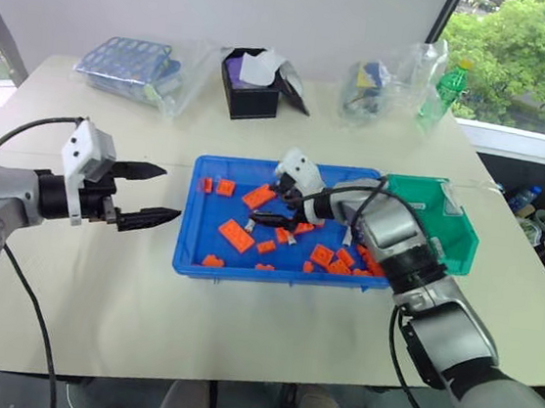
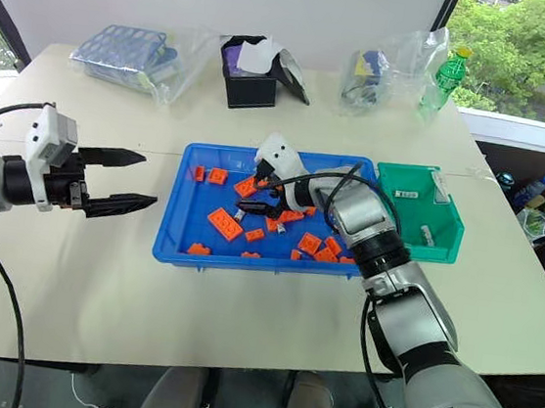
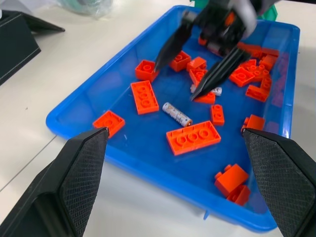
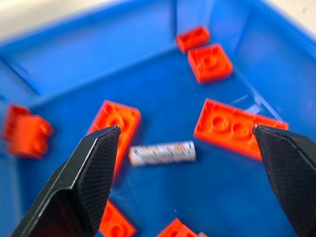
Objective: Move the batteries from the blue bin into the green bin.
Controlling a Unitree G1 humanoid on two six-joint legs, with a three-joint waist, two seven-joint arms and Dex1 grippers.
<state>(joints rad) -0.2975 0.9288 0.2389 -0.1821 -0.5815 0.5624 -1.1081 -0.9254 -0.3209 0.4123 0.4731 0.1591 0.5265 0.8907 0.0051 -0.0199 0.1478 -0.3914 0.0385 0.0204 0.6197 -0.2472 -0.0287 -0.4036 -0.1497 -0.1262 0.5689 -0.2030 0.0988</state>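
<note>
In the head views we see the blue bin in the middle of the table, with the green bin touching its right edge. The right gripper hangs over the tray's middle with its fingers spread apart and holding nothing. The left gripper is also spread wide, just beside the tray's left edge.

From the left wrist we see two batteries on the tray floor among orange bricks.

From the right wrist one battery lies between the parted fingertips.
</note>
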